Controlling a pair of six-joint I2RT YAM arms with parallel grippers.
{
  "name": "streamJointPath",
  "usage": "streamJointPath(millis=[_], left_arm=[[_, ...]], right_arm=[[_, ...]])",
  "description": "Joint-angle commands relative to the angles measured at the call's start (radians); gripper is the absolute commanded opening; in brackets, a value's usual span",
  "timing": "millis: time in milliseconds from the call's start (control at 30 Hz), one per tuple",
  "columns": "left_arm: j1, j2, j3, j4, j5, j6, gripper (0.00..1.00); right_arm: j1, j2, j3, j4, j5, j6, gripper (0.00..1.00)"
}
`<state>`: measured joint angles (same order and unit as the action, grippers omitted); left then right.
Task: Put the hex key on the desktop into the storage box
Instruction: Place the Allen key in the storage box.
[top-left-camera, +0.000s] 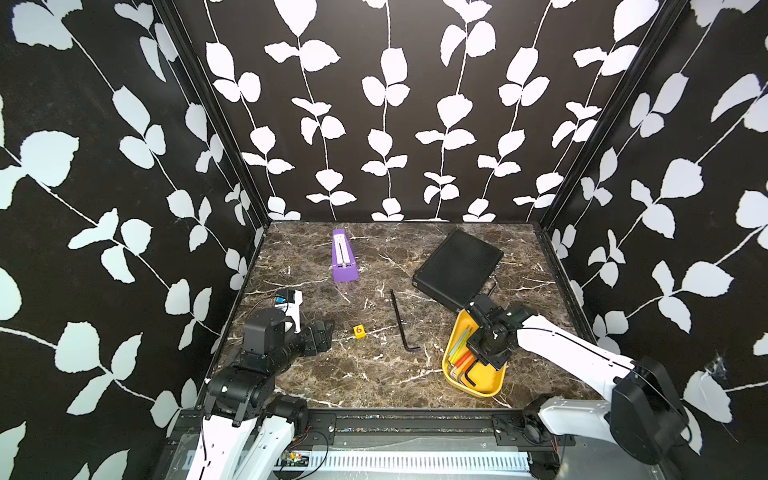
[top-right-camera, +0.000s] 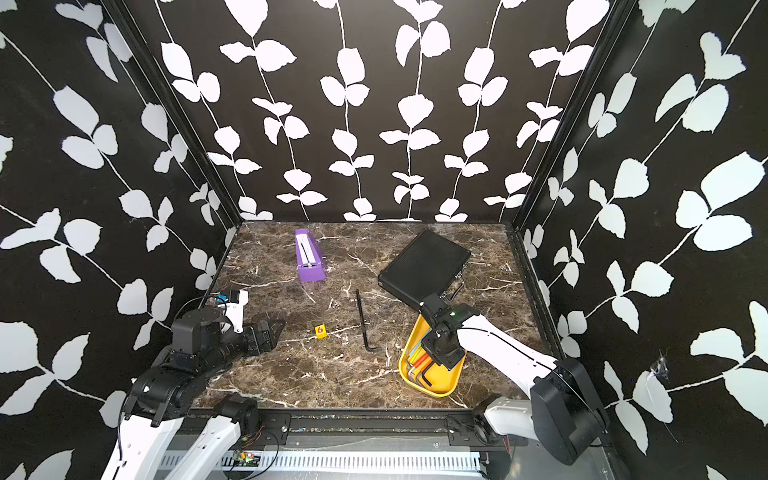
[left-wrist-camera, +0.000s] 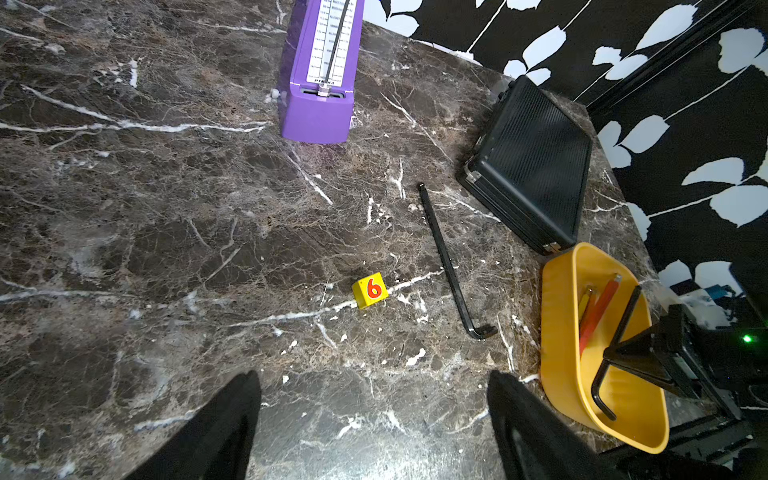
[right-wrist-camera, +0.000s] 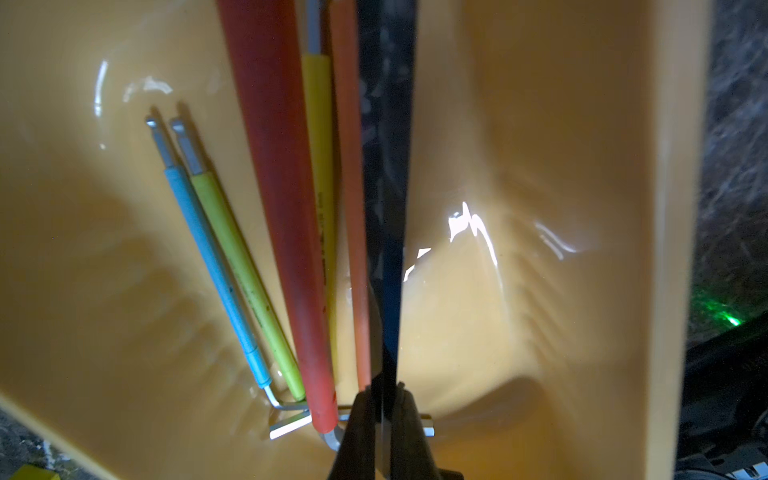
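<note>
1. Right pincer (left-wrist-camera: 615, 353): closed on a black hex key (left-wrist-camera: 628, 311), gripping it partway along its long arm. The wrist view shows both fingertips (right-wrist-camera: 409, 415) pressed against the dark shaft (right-wrist-camera: 386, 208).
2. The held key hangs inside the storage box (top-left-camera: 486, 382), long arm tilted, bend and short arm at the low end. Whether it touches the box floor cannot be told.
3. The storage box (left-wrist-camera: 557, 324) stands on the desk (top-left-camera: 332, 374) at the robot's right. Its far end lies just beside a corner of the black ribbed case (top-left-camera: 457, 266).
4. Box contents on the floor: 5 sleeved hex keys, namely blue (right-wrist-camera: 212, 257), green (right-wrist-camera: 245, 270), red (right-wrist-camera: 282, 208), yellow (right-wrist-camera: 318, 145) and orange (right-wrist-camera: 351, 208). Their bends are gathered at the end near the right pincer (right-wrist-camera: 384, 399).
5. A second black hex key (top-left-camera: 399, 320) lies flat on the desk in both top views (top-right-camera: 362, 320), between the yellow number cube (top-left-camera: 359, 330) and the storage box, touching neither. Its short arm points toward the box.
6. Left pincer (left-wrist-camera: 372, 374): open, fingers wide apart, holding nothing, low over the desk at the robot's left (top-left-camera: 326, 332).
7. A purple metronome (top-left-camera: 344, 259) stands toward the rear of the desk.
</note>
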<state>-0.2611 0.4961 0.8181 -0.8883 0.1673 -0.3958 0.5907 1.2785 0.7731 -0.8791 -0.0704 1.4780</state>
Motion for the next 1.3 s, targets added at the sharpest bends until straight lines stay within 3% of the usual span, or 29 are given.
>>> streamJointPath(millis=[0,167,333,467,767,1033,1267], left_arm=[[-0.003,0.002,-0.007,0.015,0.002,0.005,0.86],[-0.003,0.001,-0.007,0.014,0.000,0.005,0.86],[-0.003,-0.001,-0.007,0.014,-0.002,0.003,0.86],[-0.002,-0.001,-0.007,0.016,-0.003,0.003,0.87],[-0.003,0.001,-0.008,0.017,-0.003,0.004,0.87],[-0.003,-0.001,-0.008,0.014,-0.011,0.003,0.86],[-0.003,-0.004,-0.007,0.009,-0.019,0.000,0.86]], right_arm=[[-0.010,0.010,-0.025,0.011,-0.010,0.031,0.00],[-0.020,0.038,-0.016,0.022,-0.025,0.019,0.02],[-0.020,0.049,0.014,0.000,-0.010,-0.016,0.25],[-0.020,0.058,0.054,-0.027,0.001,-0.057,0.37],[0.011,0.152,0.306,-0.114,0.077,-0.350,0.32],[0.167,0.503,0.693,-0.213,0.019,-0.684,0.37],[0.266,0.731,0.940,-0.275,0.009,-0.791,0.43]])
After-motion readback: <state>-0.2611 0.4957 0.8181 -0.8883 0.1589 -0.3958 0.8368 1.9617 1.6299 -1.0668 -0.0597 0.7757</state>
